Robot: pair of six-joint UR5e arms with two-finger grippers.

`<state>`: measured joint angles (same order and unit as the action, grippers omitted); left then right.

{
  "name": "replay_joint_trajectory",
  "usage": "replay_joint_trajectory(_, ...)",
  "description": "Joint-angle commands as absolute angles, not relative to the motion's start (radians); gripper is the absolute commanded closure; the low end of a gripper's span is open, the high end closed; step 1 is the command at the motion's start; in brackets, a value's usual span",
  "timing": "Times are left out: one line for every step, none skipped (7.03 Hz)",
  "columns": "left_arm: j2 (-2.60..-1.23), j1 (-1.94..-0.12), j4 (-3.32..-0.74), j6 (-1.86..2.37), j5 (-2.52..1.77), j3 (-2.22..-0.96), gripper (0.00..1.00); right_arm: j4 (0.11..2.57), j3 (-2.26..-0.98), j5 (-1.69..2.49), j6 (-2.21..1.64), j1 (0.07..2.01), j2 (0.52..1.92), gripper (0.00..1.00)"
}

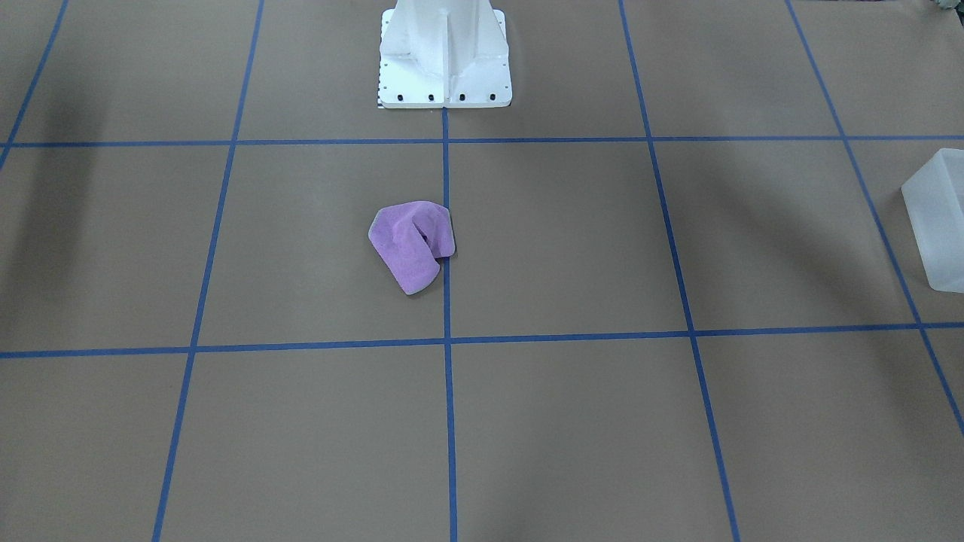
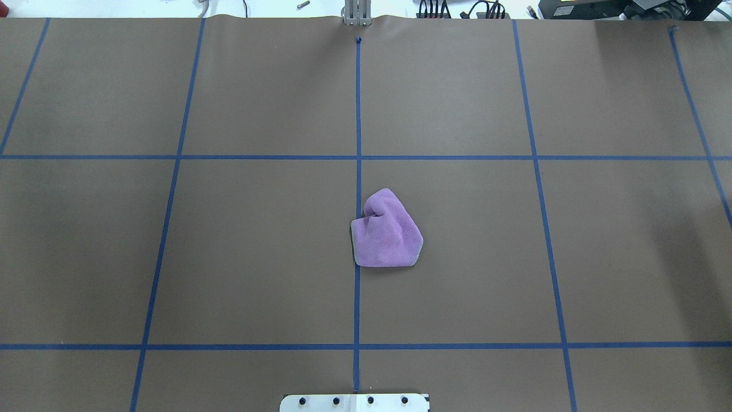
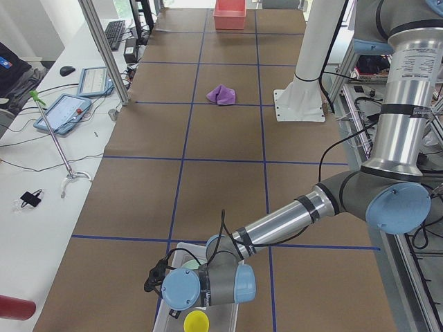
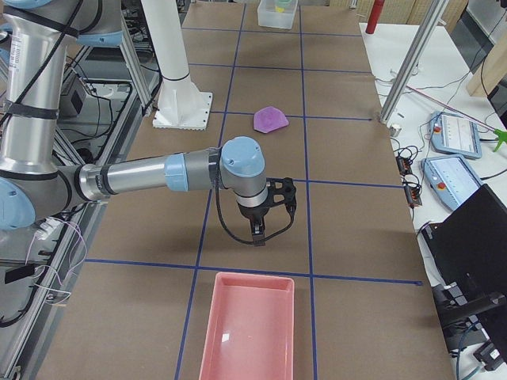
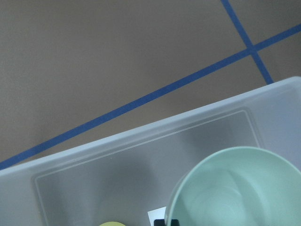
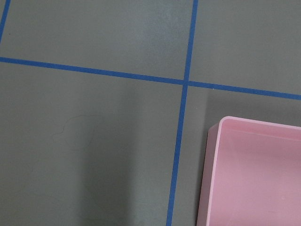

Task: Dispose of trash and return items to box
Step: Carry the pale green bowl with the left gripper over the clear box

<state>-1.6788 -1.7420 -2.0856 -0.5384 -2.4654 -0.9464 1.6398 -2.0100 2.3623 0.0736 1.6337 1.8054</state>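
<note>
A: Where are the cup [image 3: 196, 321] and bowl [image 5: 235, 188]?
B: Both inside the box [image 5: 141, 134], under the left gripper [image 3: 154, 279]. I cannot tell its finger gap, nor the right gripper's [image 4: 257, 234].
A: And the cloth [image 2: 387, 232]?
B: Well apart from the box. Soft, light, limp: pinch its raised fold, I'd say.

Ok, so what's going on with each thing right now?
Purple cloth, crumpled on the table.
Box, open, holding bowl and cup.
Green bowl, upright and empty, in the box.
Yellow cup, in the box.
Pink tray, empty.
Left hand, over the box; open or shut unclear.
Right hand, above the table; open or shut unclear.
</note>
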Motion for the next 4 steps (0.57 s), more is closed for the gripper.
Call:
replay_joint_trajectory(-1.646,-1.66,-2.381,-0.314,-2.464,-0.852,1.0,1.64,-2.011,2.362,0.074,1.634,1.804,0.0)
replay_joint_trajectory(-1.64,-1.619,-2.484,-0.229,-2.462,-0.818,1.0,1.64,-2.013,2.362,0.074,1.634,1.804,0.0)
replay_joint_trajectory(-1.64,-1.605,-2.502,-0.212,-2.462,-0.809,1.0,1.64,-2.013,2.362,0.074,1.634,1.804,0.0)
replay_joint_trajectory(-1.64,-1.597,-2.502,-0.213,-2.462,-0.807,0.87,1.64,-2.013,2.362,0.074,1.634,1.804,0.0)
